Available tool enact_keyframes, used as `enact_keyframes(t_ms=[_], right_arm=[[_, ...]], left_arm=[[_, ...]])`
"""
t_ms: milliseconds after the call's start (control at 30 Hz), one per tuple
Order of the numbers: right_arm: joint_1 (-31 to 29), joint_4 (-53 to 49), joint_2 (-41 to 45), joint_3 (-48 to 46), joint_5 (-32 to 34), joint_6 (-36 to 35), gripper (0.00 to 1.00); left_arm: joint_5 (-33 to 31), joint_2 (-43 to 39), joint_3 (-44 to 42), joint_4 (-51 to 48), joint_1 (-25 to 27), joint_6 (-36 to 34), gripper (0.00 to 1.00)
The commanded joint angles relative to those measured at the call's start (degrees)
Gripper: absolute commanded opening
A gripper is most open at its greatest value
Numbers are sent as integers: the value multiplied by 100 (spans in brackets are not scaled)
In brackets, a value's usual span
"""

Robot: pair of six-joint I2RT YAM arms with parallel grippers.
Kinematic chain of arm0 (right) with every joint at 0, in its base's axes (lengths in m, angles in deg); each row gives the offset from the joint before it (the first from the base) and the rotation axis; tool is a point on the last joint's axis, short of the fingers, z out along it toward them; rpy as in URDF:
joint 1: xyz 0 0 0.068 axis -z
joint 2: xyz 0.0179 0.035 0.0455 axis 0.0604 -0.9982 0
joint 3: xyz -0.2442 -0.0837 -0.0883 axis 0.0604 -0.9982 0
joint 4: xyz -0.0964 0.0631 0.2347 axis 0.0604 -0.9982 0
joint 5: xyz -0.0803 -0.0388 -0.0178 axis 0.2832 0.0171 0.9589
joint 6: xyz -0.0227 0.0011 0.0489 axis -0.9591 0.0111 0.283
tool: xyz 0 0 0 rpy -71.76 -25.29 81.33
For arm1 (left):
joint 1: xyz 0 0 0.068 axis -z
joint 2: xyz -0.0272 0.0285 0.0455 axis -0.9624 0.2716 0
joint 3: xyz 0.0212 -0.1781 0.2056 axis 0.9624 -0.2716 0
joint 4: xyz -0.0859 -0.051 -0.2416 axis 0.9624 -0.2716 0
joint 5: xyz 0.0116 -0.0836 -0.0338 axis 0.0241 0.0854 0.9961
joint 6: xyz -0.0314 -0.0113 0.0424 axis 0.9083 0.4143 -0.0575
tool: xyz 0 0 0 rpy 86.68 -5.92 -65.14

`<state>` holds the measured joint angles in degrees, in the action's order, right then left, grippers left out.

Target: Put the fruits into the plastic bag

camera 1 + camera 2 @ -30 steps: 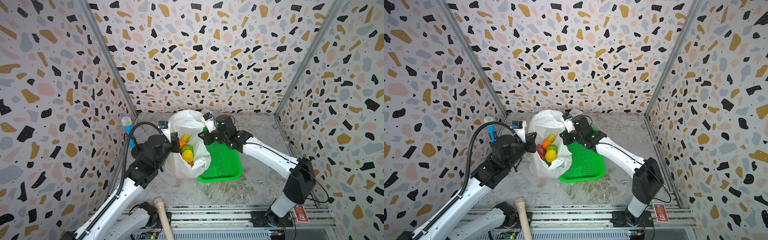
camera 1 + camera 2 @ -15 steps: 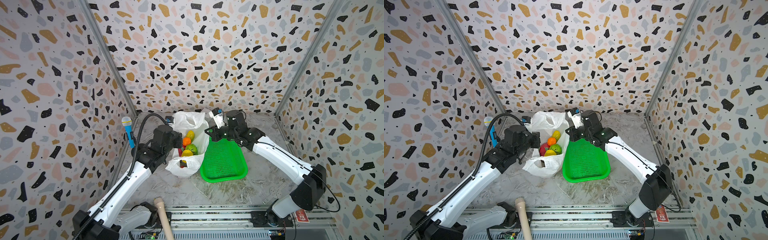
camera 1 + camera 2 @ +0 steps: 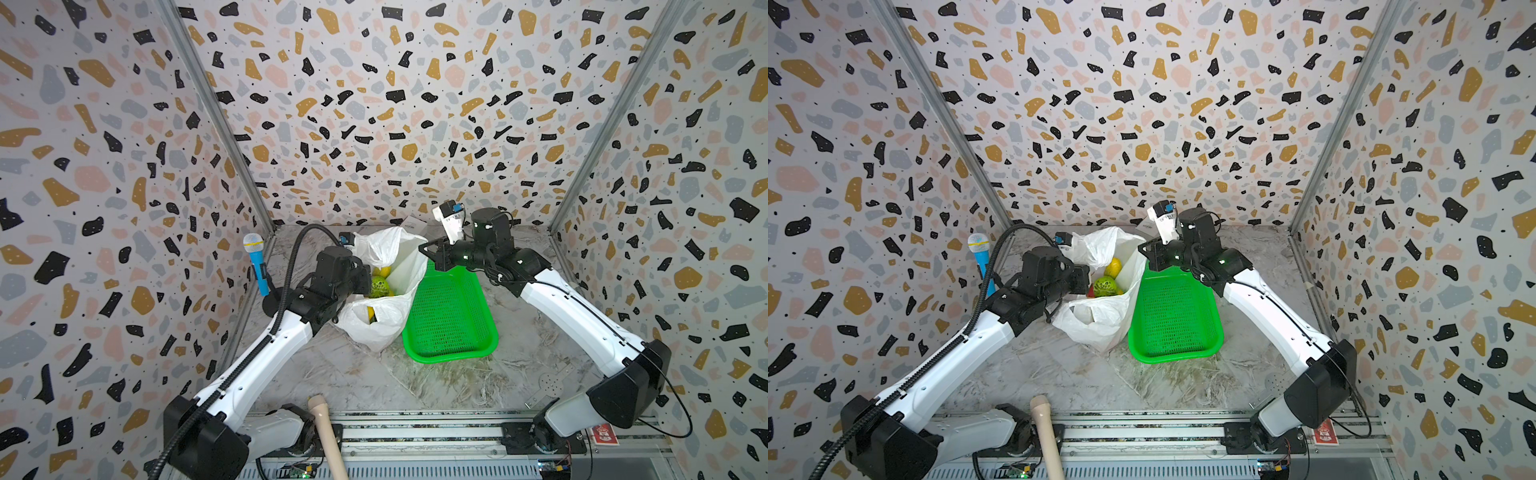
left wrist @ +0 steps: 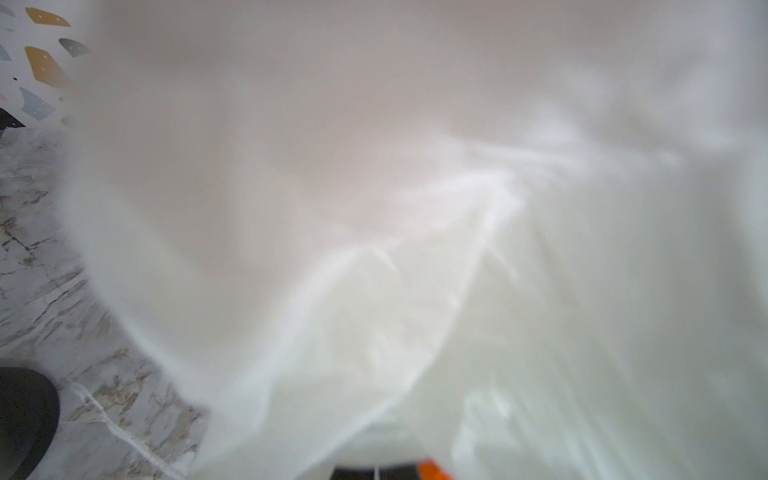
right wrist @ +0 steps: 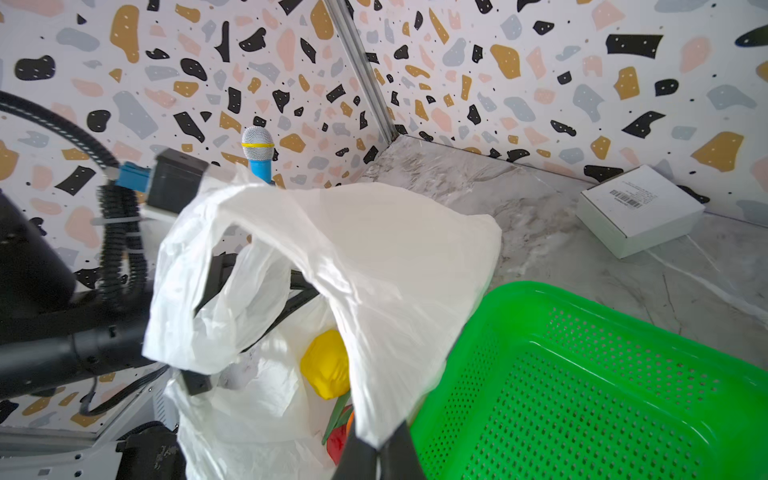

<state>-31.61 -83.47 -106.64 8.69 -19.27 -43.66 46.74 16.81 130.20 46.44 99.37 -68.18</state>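
The white plastic bag (image 3: 384, 320) (image 3: 1100, 320) rests on the table with its mouth held apart. Inside it lie fruits: a green one (image 3: 380, 286) (image 3: 1105, 286), a yellow one (image 3: 1113, 267) (image 5: 326, 363) and a red one (image 5: 337, 440). My left gripper (image 3: 366, 277) (image 4: 376, 473) is shut on the bag's left rim; blurred film (image 4: 415, 249) fills the left wrist view. My right gripper (image 3: 428, 252) (image 5: 376, 455) is shut on the bag's right rim (image 5: 374, 415), just above the green basket's far end.
The green mesh basket (image 3: 451, 324) (image 3: 1177, 328) (image 5: 582, 395) lies right of the bag with nothing in it. A blue toy microphone (image 3: 258, 266) (image 5: 258, 156) leans at the left wall. A white box (image 5: 640, 208) sits at the back. A wooden handle (image 3: 326, 432) pokes in at the front edge.
My left gripper has moved down and my right one up, both toward the back wall with the bag's rim in them. The bag has tilted beside the basket, its mouth still spread.
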Motion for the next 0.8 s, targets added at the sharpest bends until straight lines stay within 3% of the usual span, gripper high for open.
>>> enact_keyframes(t_ms=[0, 33, 67, 133, 233, 333, 600, 767], right_arm=[[24, 84, -281, -255, 20, 139, 0], [21, 87, -361, -311, 19, 180, 1], [17, 83, -398, -345, 15, 201, 9], [-14, 158, -360, -476, -77, 177, 37], [-87, 196, -134, -667, -121, 59, 60], [-147, 93, 174, -925, -54, -52, 70], [-193, 270, 1437, -2313, 144, -1, 80], [-439, 488, 2216, -3030, -207, -200, 88]], left_arm=[[111, -226, 136, 203, -37, 258, 0], [147, -246, 109, 196, -43, 329, 0], [163, -248, 97, 188, -49, 392, 0], [125, -229, 22, 202, -77, 536, 0], [42, -194, -68, 271, -87, 575, 0], [12, -145, -96, 330, -95, 563, 0], [-124, -123, -138, 299, -90, 447, 0], [-176, -139, -165, 293, -93, 411, 0]])
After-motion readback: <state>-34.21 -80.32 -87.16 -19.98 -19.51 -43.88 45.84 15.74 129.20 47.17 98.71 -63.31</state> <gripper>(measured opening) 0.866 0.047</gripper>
